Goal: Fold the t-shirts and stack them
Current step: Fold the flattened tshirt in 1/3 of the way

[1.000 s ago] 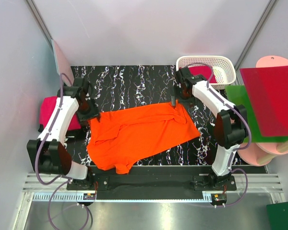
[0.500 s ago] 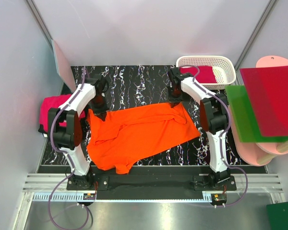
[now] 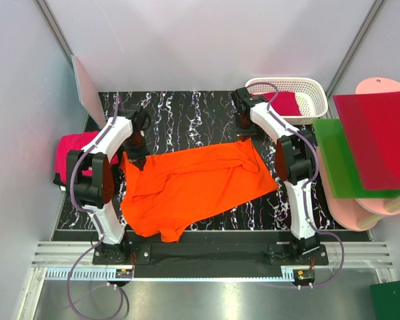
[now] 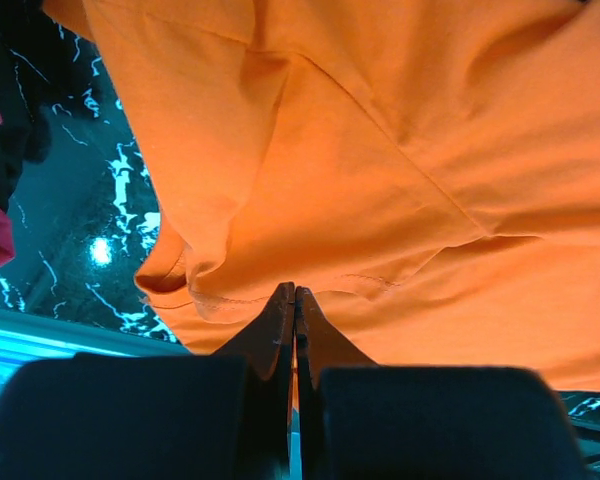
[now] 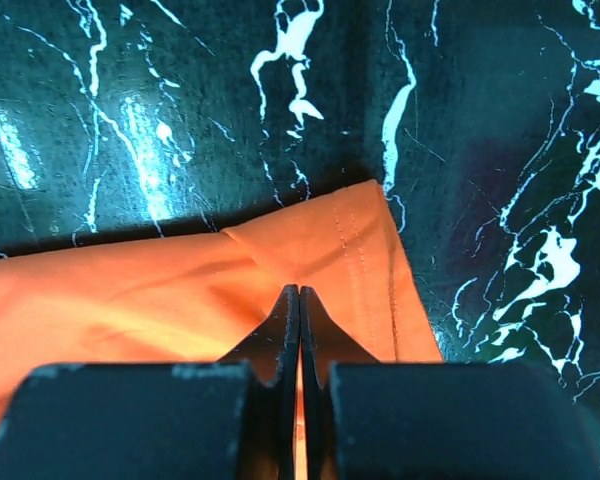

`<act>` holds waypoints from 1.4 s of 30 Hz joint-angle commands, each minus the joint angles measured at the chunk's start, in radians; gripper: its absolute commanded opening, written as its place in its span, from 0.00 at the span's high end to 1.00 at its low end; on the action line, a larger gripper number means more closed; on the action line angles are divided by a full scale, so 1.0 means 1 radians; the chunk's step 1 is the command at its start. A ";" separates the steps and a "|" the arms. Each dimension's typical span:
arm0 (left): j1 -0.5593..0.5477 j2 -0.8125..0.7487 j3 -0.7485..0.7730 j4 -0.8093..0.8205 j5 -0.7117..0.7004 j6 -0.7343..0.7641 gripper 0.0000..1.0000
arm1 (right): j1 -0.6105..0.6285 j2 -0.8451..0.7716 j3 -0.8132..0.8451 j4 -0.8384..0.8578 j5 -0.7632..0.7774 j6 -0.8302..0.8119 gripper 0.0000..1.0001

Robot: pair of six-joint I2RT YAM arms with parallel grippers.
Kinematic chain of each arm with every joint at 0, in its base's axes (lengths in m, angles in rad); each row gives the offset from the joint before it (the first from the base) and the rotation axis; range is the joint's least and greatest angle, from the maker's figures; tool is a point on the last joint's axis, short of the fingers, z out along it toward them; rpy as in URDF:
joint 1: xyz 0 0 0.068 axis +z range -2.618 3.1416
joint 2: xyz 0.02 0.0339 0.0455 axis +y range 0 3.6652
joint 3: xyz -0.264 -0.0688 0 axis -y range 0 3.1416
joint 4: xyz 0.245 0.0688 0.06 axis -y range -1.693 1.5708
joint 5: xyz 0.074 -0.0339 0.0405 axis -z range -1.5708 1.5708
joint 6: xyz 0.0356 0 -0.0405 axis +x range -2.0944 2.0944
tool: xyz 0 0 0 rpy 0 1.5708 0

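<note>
Three t-shirts are counted. One bright orange cloth t-shirt (image 3: pixel 193 183) is spread, somewhat rumpled, across the middle of the black white-veined table (image 3: pixel 187 110), with its collar towards the near left. One magenta-pink cloth t-shirt (image 3: pixel 70 150) is bunched at the table's left edge, just beside the left arm; whether more than one garment lies in that bundle cannot be told. One crimson cloth t-shirt (image 3: pixel 285 103) is held in the single white plastic lattice basket (image 3: pixel 280 83) at the far right corner.

Two grippers are seen, both at the far edge of the orange shirt. The left gripper (image 3: pixel 135 159) hovers above the shirt's far left part; in the left wrist view its jaws are pressed together with no gap, and the orange cloth lies unpinched below their tips. The right gripper (image 3: pixel 243 135) is set on the far right corner; in the right wrist view its jaws are likewise pressed tight, and the stitched corner of the shirt is gathered into a crease at their tips.

Off the table to the right, one stiff red plastic sheet (image 3: pixel 380 137) is laid over one stiff green plastic sheet (image 3: pixel 337 160), and a pale pink rounded board (image 3: pixel 380 85) is seen beneath them.
</note>
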 commanded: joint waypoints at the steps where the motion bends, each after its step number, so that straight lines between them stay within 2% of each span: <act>1: -0.002 -0.005 -0.004 -0.006 -0.030 0.029 1.00 | 0.005 -0.032 0.007 -0.042 0.032 0.000 1.00; 7: -0.002 0.004 -0.007 -0.005 -0.035 0.029 1.00 | 0.005 -0.020 -0.030 -0.057 0.070 0.036 1.00; 12: -0.004 0.007 -0.012 -0.009 -0.050 0.024 1.00 | 0.005 0.077 0.023 -0.060 0.121 0.042 1.00; 27: -0.042 0.004 -0.022 -0.061 -0.119 -0.008 1.00 | -0.004 0.328 0.517 -0.064 0.479 0.011 1.00; 33: -0.053 -0.008 0.004 -0.074 -0.124 -0.011 1.00 | -0.033 0.376 0.511 -0.065 0.564 0.007 1.00; 37: -0.056 -0.016 0.036 -0.077 -0.124 0.001 1.00 | -0.050 0.306 0.484 -0.062 0.512 0.004 1.00; 42: -0.056 -0.025 0.050 -0.077 -0.121 0.004 1.00 | -0.050 0.122 0.358 -0.047 0.305 0.005 1.00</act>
